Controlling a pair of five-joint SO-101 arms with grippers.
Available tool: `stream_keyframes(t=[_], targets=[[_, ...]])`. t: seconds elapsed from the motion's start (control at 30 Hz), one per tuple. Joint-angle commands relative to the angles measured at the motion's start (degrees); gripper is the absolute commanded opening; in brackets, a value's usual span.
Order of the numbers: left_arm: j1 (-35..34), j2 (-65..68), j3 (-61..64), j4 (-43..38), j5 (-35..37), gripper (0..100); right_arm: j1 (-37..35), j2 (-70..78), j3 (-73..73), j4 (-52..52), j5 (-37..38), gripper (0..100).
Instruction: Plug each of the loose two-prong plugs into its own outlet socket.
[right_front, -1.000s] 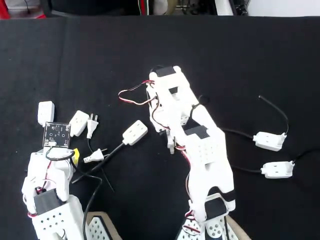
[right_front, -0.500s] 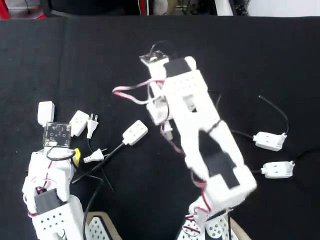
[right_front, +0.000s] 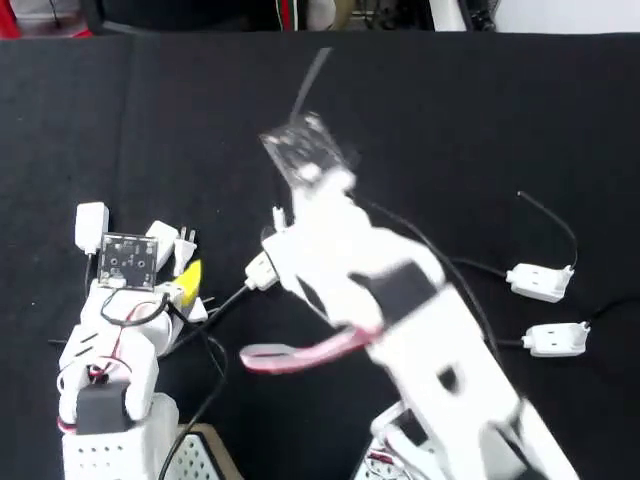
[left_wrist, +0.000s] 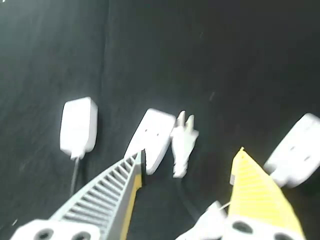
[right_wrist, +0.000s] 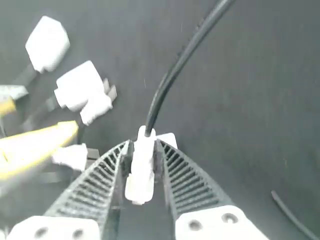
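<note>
- Fingers of the right gripper pinch a white plug; its black cord leads far.
- Fingers of the left gripper are spread above a loose plug just beside an outlet socket, at the left.
- A second socket and a third socket lie right.

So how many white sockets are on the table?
5 sockets: one far left, one by the left arm, one under the right arm, two at right. Arms may hide more.
</note>
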Motion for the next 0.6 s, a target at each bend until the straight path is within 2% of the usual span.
stream_keyframes(t=[0.0, 0.1, 0.17, 0.37, 0.57], targets=[[7.1, -0.4, -6.6, -0.6, 5.1, 29, -0.8, -17.4, 16.5, -19.6, -5.5, 2.5], [12.0, -0.4, -7.1, -0.6, 6.2, 29, -0.8, -24.0, 26.0, -29.6, -10.7, 1.1], [15.7, -0.4, -7.1, -0.6, 6.0, 29, -0.8, -26.1, 29.8, -32.4, -13.9, 1.2], [24.5, -0.4, -6.6, -3.3, 5.7, 29, -0.9, -24.7, 31.8, -33.0, -18.6, 1.2], [26.3, -0.4, -5.7, -8.6, 5.7, 29, -7.4, -24.1, 32.1, -30.7, -16.9, 1.2]])
